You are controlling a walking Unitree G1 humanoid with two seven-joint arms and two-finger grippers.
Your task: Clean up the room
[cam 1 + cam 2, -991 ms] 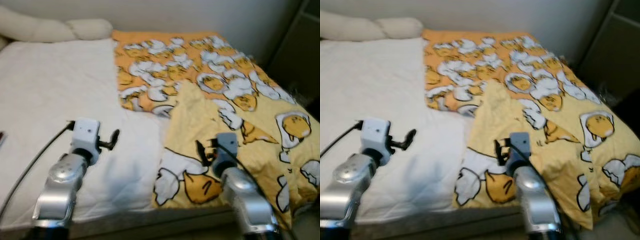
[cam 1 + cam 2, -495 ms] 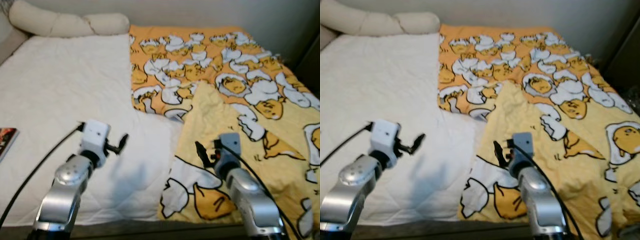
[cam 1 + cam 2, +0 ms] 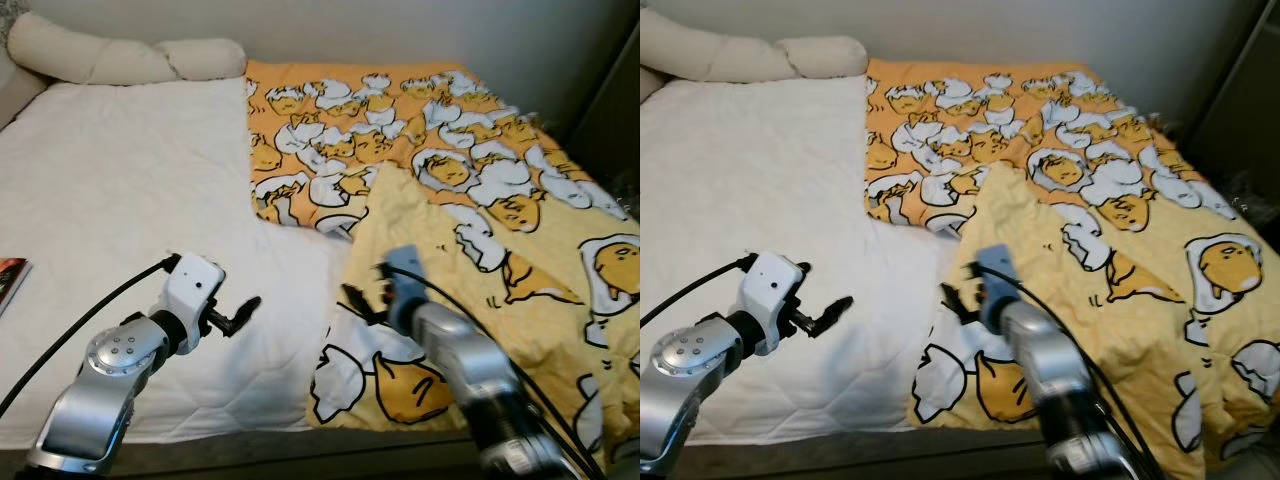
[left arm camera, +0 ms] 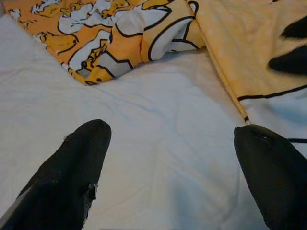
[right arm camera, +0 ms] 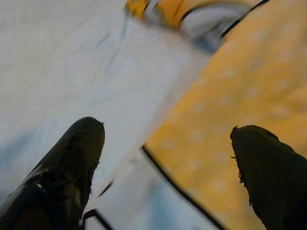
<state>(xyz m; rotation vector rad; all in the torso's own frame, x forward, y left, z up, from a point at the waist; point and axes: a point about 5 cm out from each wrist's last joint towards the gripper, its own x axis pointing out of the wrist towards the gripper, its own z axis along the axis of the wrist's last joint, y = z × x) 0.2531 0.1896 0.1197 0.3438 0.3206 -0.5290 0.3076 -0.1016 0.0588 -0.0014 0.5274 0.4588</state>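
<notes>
both jaws spread, right gripper (image 5: 168, 158) (blurred) over blanket (image 3: 480, 200) edge

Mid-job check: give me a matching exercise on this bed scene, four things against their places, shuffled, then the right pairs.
Things:
1. blanket
2. pillow
3. left gripper
4. right gripper

Places:
A. open, over the bare white mattress pad
B. spread across the right half of the bed
C. at the head of the bed, by the wall
D. open, at the folded-back yellow edge of the blanket

Pairs: 1-B, 2-C, 3-A, 4-D
</notes>
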